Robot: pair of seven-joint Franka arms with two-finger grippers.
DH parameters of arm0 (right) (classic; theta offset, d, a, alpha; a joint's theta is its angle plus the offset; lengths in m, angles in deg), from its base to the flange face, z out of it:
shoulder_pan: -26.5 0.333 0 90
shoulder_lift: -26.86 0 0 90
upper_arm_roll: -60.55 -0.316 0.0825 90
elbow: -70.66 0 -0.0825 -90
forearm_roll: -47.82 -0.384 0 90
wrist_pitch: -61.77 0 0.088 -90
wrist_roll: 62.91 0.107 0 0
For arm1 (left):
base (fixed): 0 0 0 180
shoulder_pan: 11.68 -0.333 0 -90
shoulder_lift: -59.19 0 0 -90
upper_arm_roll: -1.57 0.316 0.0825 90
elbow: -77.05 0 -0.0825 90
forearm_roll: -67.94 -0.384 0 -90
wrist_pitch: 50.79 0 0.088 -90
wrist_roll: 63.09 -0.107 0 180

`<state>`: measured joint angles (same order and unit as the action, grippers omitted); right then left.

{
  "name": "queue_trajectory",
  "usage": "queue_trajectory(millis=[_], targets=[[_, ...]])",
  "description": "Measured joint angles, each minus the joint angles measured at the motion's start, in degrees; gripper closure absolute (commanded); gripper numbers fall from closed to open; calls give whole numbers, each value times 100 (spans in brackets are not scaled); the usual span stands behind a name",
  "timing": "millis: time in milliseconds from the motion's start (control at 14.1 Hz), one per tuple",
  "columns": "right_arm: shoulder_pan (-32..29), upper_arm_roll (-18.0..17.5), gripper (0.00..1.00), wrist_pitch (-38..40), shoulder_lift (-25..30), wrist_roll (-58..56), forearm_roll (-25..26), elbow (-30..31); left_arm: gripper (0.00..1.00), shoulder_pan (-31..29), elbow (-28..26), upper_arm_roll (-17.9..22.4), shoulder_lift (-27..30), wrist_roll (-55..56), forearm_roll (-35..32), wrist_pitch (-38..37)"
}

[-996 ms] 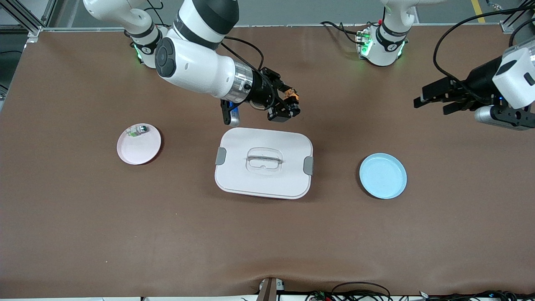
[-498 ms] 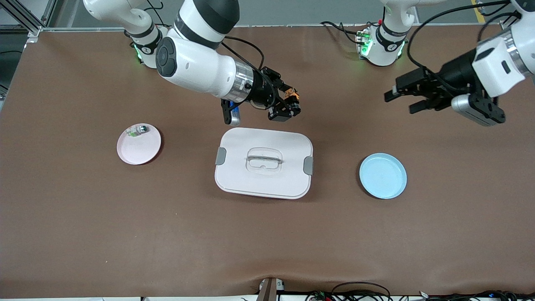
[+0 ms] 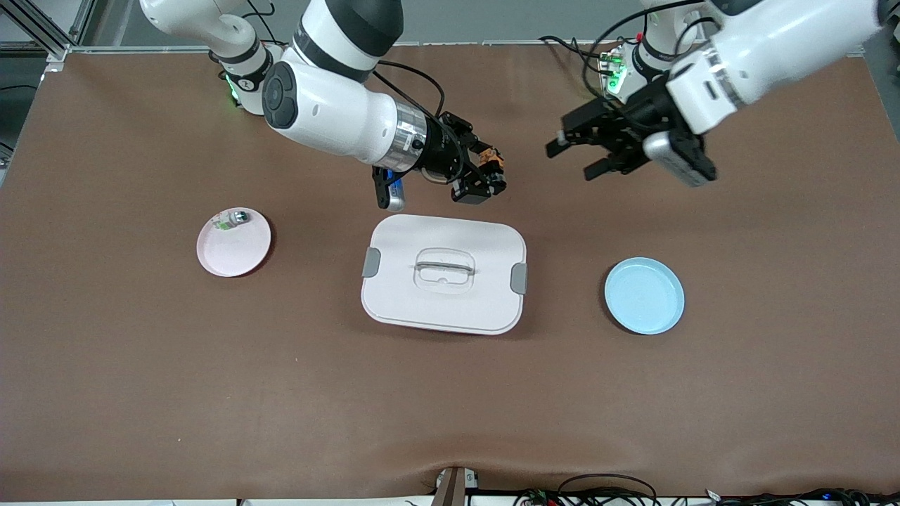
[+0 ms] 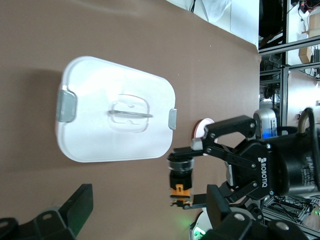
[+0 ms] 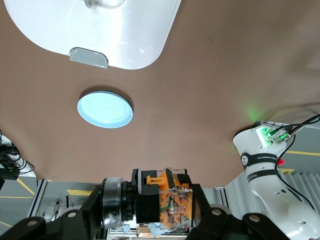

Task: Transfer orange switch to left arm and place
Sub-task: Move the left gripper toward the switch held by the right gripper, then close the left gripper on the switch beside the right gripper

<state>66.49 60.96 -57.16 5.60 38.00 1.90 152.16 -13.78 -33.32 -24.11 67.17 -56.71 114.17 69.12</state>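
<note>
I am holding the orange switch (image 3: 490, 159) clamped in my right gripper (image 3: 486, 172), up in the air over the bare brown table (image 3: 140, 365) just past the edge of the box (image 3: 444, 274) that lies farther from the front camera. In my right wrist view the switch (image 5: 162, 196) is sitting crosswise between my fingers (image 5: 75, 220), its round dark end sticking out to one side. My left gripper (image 3: 578, 156) is hanging in the air with its jaws spread wide and nothing between them, over the table toward the left arm's end, well apart from the switch and pointing toward it. From my left wrist view I am looking at the right gripper (image 4: 186, 176) with the switch (image 4: 180, 185) pinched at its tips, and at the box (image 4: 115, 112) with its lid on. A pink plate (image 3: 234, 242) with a small silver and green switch (image 3: 232, 219) on it is lying toward the right arm's end; a blue plate (image 3: 644, 295) is lying toward the left arm's end.
</note>
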Motion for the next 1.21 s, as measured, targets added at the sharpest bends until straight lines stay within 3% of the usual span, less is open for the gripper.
queue_trajectory(millis=[356, 569, 783, 996, 1139, 1210], targets=[[2, 3, 86, 0, 0, 1, 0, 0, 12, 3, -503, -855, -58, 259, 11, 1295], [2, 3, 86, 0, 0, 2, 0, 0, 15, 2, -578, -953, -201, 262, 16, 1403], [2, 3, 86, 0, 0, 2, 0, 0, 25, 1, -576, -988, -255, 382, 21, 1403], [2, 3, 86, 0, -1, 2, 0, 0, 41, 3, -562, -1104, -300, 474, 104, 1418], [2, 3, 86, 0, -1, 2, 0, 0, 62, 4, -537, -1158, -313, 481, 140, 1432], [2, 3, 86, 0, -1, 2, 0, 0, 79, 4, -521, -1178, -325, 488, 144, 1435]])
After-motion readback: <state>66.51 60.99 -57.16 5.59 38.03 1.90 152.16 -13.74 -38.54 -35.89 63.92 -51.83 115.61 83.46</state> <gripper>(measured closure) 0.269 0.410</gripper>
